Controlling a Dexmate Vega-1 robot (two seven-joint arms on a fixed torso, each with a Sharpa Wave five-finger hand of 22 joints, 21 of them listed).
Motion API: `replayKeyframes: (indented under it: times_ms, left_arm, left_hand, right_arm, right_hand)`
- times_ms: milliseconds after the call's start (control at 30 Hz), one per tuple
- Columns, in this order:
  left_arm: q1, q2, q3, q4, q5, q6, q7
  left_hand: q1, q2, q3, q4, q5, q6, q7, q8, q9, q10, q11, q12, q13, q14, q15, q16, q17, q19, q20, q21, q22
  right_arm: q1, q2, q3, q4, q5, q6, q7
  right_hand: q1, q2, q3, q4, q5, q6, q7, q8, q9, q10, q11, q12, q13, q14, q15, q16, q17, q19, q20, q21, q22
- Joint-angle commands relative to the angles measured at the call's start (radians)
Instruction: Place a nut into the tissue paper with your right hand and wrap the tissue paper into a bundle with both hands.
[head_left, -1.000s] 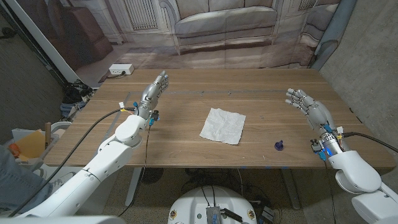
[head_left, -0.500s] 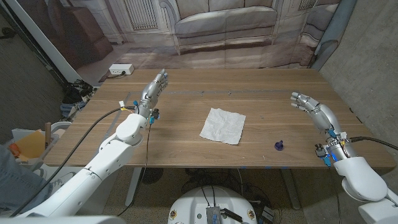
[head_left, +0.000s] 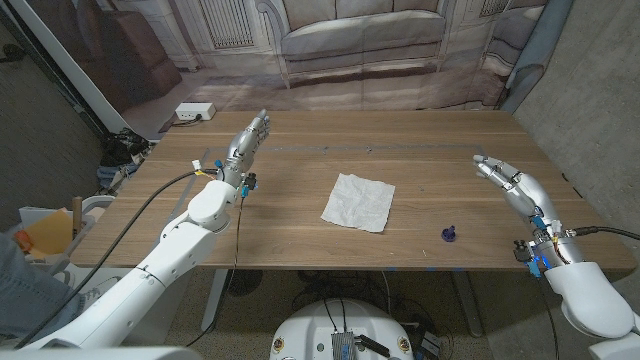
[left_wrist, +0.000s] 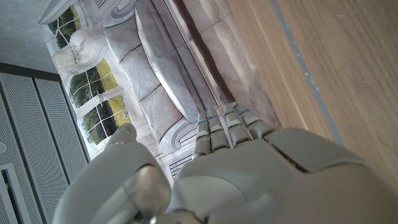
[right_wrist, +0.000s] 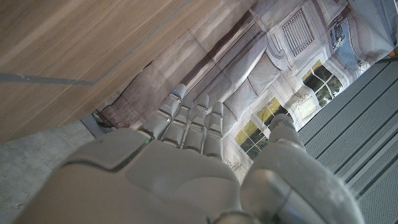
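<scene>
Right hand sits over the right side of the wooden table, fingers extended and apart, holding nothing. Left hand is raised at the far left of the table, fingers straight and close together, thumb set off to the side, also empty. Both wrist views confirm bare fingers with nothing between them.

The nut, a small dark blue piece, lies near the front edge on the right side, nearer than the right hand and well apart from it. The tissue paper, a crumpled white square, lies spread near the table's middle, left of the nut and apart from it.

Risks, as judged from this layout:

- The nut is small and close to the near edge. A heavy or off-centre approach by the right hand could knock it off the table.
- A loose pinch may let the nut slip on the carry leftward, so it lands short of the tissue.
- The tissue is light and unsecured. A finger brushing it during release could slide or fold it, leaving the nut at its border or off it.
- During wrapping, uneven gathering by the two hands could let the nut roll out of an open side, or tear the paper.
</scene>
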Motion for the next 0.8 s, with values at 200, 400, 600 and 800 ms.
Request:
replayKeyframes:
  times_ms: [200,400,600,800]
  left_arm:
    - [-0.007,-0.002,0.004,0.013,-0.004,-0.012,-0.02]
    - [-0.004,0.001,0.003,0.01,-0.007,-0.014,-0.024]
    - [0.01,0.001,-0.004,0.01,-0.012,-0.026,-0.023]
    - [0.014,0.012,-0.01,0.007,-0.018,-0.026,-0.033]
  left_hand:
    - [0.005,0.0,-0.002,-0.003,-0.001,0.0,-0.004,-0.007,0.001,0.005,-0.006,-0.001,0.004,-0.002,0.002,0.0,0.006,-0.014,0.003,-0.01,0.005]
    - [0.005,0.0,-0.003,-0.003,-0.002,0.001,-0.006,-0.008,0.001,0.004,-0.007,-0.003,0.004,-0.002,0.0,-0.001,0.006,-0.017,0.004,-0.012,0.004]
    - [0.004,0.001,-0.004,-0.002,-0.002,0.003,-0.006,-0.008,0.002,0.004,-0.008,-0.004,0.004,-0.003,-0.001,-0.001,0.006,-0.023,0.008,-0.015,0.004]
    - [0.004,0.002,-0.006,-0.002,-0.003,0.004,-0.01,-0.009,0.002,0.004,-0.011,-0.005,0.004,-0.005,-0.003,-0.002,0.006,-0.028,0.014,-0.018,0.004]
  right_arm:
    - [-0.072,0.056,0.05,-0.086,-0.226,-0.072,-0.021]
    - [-0.098,0.067,0.069,-0.12,-0.33,-0.12,-0.023]
    - [-0.12,0.073,0.079,-0.149,-0.426,-0.16,-0.025]
    - [-0.13,0.077,0.077,-0.183,-0.493,-0.196,-0.019]
  right_hand:
    - [0.08,0.007,0.029,-0.017,0.005,-0.005,-0.037,-0.003,0.005,0.011,-0.044,-0.002,0.003,0.014,-0.016,-0.008,0.001,0.002,-0.019,-0.014,0.004]
    - [0.106,0.0,0.036,-0.021,0.004,0.001,-0.047,-0.002,0.005,0.02,-0.05,-0.001,0.003,0.02,-0.017,-0.008,0.0,0.005,-0.017,-0.019,0.004]
    - [0.127,-0.021,0.037,-0.023,0.005,0.016,-0.047,0.002,0.006,0.027,-0.054,0.0,0.003,0.035,-0.02,-0.005,0.001,0.011,-0.011,-0.022,0.003]
    - [0.147,-0.038,0.039,-0.02,0.008,0.034,-0.047,0.007,0.006,0.042,-0.06,0.003,0.004,0.05,-0.021,-0.004,0.002,0.011,-0.002,-0.028,0.003]
